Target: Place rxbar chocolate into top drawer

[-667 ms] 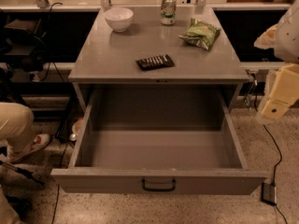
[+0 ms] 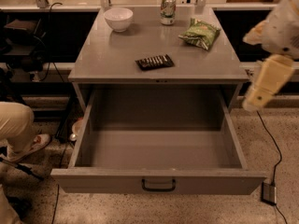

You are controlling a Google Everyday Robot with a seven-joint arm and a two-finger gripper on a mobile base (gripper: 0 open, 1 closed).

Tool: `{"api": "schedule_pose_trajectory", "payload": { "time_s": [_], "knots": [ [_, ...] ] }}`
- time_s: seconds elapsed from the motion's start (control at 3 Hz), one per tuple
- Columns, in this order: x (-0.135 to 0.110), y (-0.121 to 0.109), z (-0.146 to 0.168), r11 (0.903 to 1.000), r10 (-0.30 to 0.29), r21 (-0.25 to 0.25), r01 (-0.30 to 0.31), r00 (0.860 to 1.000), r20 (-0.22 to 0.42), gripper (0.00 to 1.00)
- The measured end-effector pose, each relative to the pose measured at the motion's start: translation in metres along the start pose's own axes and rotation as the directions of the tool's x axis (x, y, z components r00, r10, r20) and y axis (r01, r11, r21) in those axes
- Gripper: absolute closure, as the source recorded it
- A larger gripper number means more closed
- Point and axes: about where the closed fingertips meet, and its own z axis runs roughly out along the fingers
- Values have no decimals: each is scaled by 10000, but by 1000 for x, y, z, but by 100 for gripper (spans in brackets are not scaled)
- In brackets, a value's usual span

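- The chocolate bar (image 2: 154, 62) was a small flat rectangle in a dark brown-black wrapper with a row of pale marks on it.
- It lay flat on the grey cabinet top (image 2: 107, 59), near the front edge and a little turned, above the open drawer, not inside it.
- The top drawer (image 2: 93, 181) was pulled far out, grey and deep, with a small dark curved handle (image 2: 159, 186) in the middle of its front panel.
- The arm (image 2: 280, 22), pale and blurred, came in from the upper right corner and bent downward.
- The gripper (image 2: 256, 99) hung beside the right side of the cabinet, well apart from the bar and holding nothing that I could see; it was released, not clenched.
- Behind the bar stood a white bowl (image 2: 118, 18), a can (image 2: 167, 8) and a green chip bag (image 2: 201, 33).
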Motion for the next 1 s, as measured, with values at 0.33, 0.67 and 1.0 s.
{"api": "schedule_pose_trajectory", "payload": {
  "time_s": [0.33, 0.67, 1.0],
  "knots": [
    [-34, -55, 42, 9997, 0, -252, 32, 9920, 1258, 0],
    [-63, -104, 87, 9984, 555, -204, -522, 9727, 2254, 0],
    [-63, -103, 87, 9985, 542, -211, -508, 9730, 2243, 0]
  ]
}}
